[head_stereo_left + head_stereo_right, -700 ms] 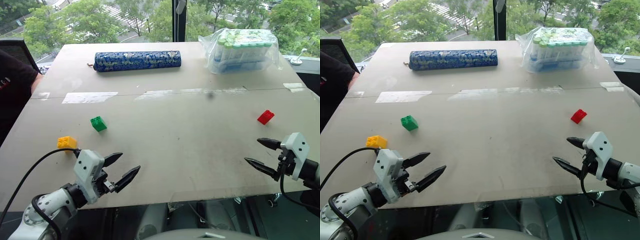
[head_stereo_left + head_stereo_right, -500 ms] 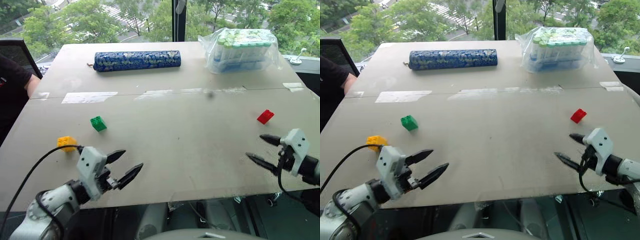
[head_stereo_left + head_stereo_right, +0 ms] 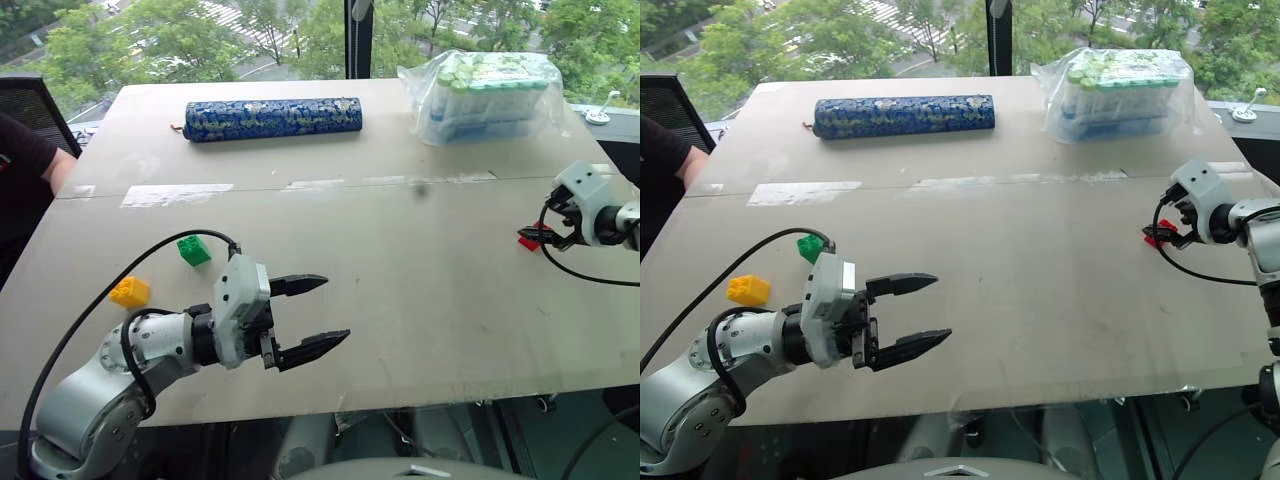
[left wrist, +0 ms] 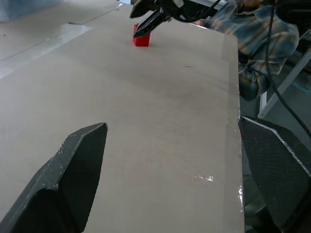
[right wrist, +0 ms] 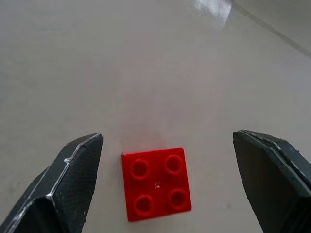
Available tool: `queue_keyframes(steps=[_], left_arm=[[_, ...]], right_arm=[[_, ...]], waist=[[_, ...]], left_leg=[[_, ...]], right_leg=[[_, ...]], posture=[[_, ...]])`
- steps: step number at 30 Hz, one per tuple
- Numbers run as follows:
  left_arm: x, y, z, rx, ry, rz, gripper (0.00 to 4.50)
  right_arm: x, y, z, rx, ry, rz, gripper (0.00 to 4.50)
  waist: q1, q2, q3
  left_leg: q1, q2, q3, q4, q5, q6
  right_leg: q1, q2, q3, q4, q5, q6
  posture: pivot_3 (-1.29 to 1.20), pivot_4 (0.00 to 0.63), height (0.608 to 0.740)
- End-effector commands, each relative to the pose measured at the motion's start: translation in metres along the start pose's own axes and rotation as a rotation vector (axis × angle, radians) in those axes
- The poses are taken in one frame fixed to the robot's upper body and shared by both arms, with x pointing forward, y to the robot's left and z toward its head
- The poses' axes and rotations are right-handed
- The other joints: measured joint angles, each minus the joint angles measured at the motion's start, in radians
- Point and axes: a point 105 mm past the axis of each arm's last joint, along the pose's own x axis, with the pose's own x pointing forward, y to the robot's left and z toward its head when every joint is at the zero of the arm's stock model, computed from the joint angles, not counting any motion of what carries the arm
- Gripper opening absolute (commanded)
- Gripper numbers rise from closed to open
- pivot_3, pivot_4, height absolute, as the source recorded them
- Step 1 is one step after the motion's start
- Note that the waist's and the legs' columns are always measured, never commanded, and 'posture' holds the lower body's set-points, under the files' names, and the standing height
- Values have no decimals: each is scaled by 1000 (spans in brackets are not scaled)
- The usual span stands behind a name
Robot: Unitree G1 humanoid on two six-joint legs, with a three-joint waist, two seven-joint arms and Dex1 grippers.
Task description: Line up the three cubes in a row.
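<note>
Now right end effector (image 5: 167, 189) angled down, spread wide astride studded red cube (image 5: 156, 183) near counter's (image 3: 400, 270) right edge, left end effector (image 3: 312, 316) level, wide, empty.

Red cube (image 5: 156, 183), blue patterned roll (image 3: 272, 118)

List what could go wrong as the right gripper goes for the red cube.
1. The right gripper is open with the red cube between its fingers but nearer one finger; closing may push or twist it rather than grip it squarely.
2. The red cube sits near the table's right edge; a nudge could send it closer to the edge.
3. The green cube and yellow cube lie far across the table, so the carry is long.
</note>
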Motion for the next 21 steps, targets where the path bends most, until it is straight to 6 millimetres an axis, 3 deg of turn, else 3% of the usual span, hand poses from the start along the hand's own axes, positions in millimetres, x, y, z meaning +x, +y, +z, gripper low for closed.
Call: queue_keyframes(steps=[1,3,8,10,12,14,16,19,21], left_arm=[[1,-3,5,29,-24,-21,4458],[2,-2,5,31,-24,-20,4500],[4,-2,-1,27,-19,5,4500],[3,-1,0,24,-23,18,4500],[-1,2,-1,17,-19,43,4500],[-7,5,-1,16,-12,73,4500],[-10,6,0,14,-13,89,4500],[-20,7,-2,21,21,127,4500],[-26,8,-4,22,45,145,4500]], right_arm=[[-3,-8,1,4,31,14,4168],[-1,-8,-1,8,45,22,3692],[-5,-11,-4,-25,69,37,1349],[-10,-7,0,-48,55,71,1390],[-15,11,20,-65,-19,163,1390],[-20,47,49,-125,-106,312,1390],[-23,67,60,-154,-138,381,1390],[-17,135,91,-315,-217,583,1390],[-10,165,103,-431,-254,647,1390]], waist=[[5,0,0],[6,0,1],[8,0,1],[8,0,1],[7,0,1],[0,1,1],[-8,1,1],[-15,-1,1],[-21,-1,1]], left_leg=[[0,0,0,0,0,0],[0,0,1,0,-1,1],[1,0,1,2,-3,5],[1,0,0,2,-3,5],[2,0,1,3,-3,5],[2,2,1,3,-3,5],[3,5,3,2,-3,4],[4,7,2,2,-4,3],[5,9,3,2,-5,1]], right_leg=[[0,0,0,0,0,0],[0,0,1,-1,0,0],[1,1,3,0,1,2],[1,2,3,0,1,2],[1,3,4,0,2,2],[1,4,4,1,2,2],[1,5,4,1,3,1],[1,6,2,1,3,0],[1,7,1,1,4,-1]], posture=[[0,150,740],[0,150,740],[0,150,740],[0,150,740],[0,150,740],[0,150,740],[0,150,740],[0,150,740],[0,150,740]])
